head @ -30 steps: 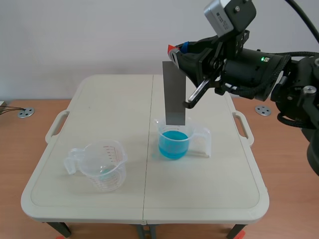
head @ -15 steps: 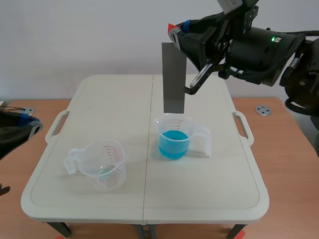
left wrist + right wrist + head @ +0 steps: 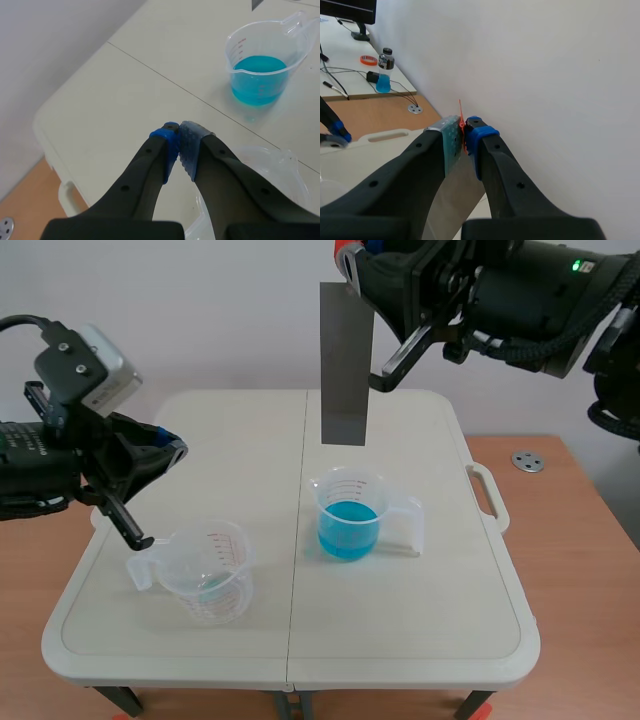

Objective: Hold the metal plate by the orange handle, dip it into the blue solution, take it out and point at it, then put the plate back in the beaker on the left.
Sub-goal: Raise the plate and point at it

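Right gripper [image 3: 464, 127]: two black fingers, one with a grey-green dotted pad and one with a blue pad, clamped on a thin orange handle [image 3: 462, 114] seen edge-on.
Metal plate [image 3: 456, 200]: grey, hanging below the pads between the fingers.
Wall [image 3: 545, 75]: plain white, filling most of the view.
Bench [image 3: 362, 160]: cream, with a slot handle [image 3: 385, 136] at its edge.
Left gripper [image 3: 335, 136]: black tip with a blue pad, above the bench corner.
Wooden surface [image 3: 370, 112]: brown, carrying a small metal disc [image 3: 415, 107].
Far white bench [image 3: 340, 55]: bottle of blue liquid [image 3: 384, 71], orange ring [image 3: 368, 60], black cables [image 3: 395, 82], monitor [image 3: 347, 6] on a stand.
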Robot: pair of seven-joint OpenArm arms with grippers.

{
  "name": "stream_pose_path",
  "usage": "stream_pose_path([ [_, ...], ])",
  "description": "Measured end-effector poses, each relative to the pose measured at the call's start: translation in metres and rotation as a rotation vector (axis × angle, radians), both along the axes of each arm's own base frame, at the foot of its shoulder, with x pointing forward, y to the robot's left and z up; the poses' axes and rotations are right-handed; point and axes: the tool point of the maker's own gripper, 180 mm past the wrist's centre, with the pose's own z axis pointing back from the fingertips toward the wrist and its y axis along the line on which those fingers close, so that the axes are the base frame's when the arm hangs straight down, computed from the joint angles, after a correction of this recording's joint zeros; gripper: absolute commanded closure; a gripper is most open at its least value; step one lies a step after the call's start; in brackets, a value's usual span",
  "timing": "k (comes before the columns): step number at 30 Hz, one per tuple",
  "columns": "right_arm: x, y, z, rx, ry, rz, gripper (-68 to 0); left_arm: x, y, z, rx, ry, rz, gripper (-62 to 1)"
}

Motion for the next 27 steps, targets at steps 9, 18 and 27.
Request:
stream_pose_path([
  [9,0.0,0.0,0.0,-0.007,0.01,-0.004,-1.3,0.012,-0.036,-0.012,0.015,0.002,-0.067,-2.9],
  [18,0.0,0.0,0.0,-0.008,0.012,-0.005,-1.3,0.021,-0.052,-0.005,0.026,-0.033,-0.099,-2.9],
  [27,0.0,0.0,0.001,0.007,0.019,0.0,-1.3,0.028,-0.071,-0.007,0.033,-0.034,-0.135,-2.9],
])
